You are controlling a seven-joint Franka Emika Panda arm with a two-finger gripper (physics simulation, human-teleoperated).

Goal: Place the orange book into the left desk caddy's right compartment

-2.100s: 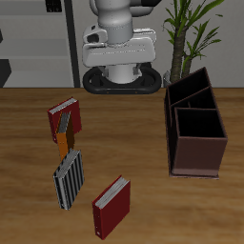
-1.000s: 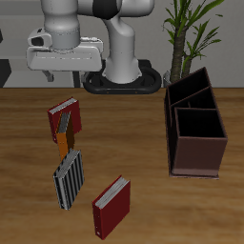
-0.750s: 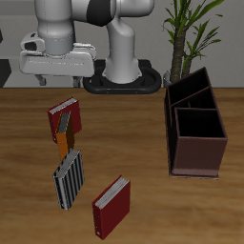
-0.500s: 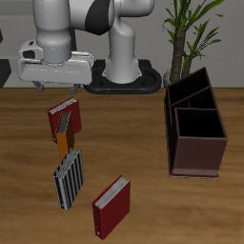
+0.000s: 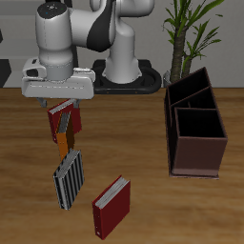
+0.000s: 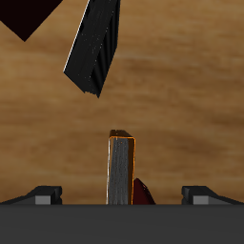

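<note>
The orange book [image 5: 64, 142] stands on edge on the table, leaning against a dark red book [image 5: 65, 117]. In the wrist view the orange book [image 6: 120, 170] shows edge-on, directly below and centred between my fingers [image 6: 44, 195]. My gripper [image 5: 59, 95] is open and empty, hovering above these two books. The left desk caddy [image 5: 196, 143], a dark maroon-brown box with three sections, stands far across the table, and all sections look empty.
A black-and-white striped book [image 5: 68, 178] stands just in front of the orange one and also shows in the wrist view [image 6: 95, 48]. A second dark red book [image 5: 111, 206] is near the table's front edge. A potted plant [image 5: 186, 29] stands behind the caddy.
My arm has swung from the back centre of the table over to the books and lowered. The gripper now hangs above the orange book. The books and caddy have not moved.
</note>
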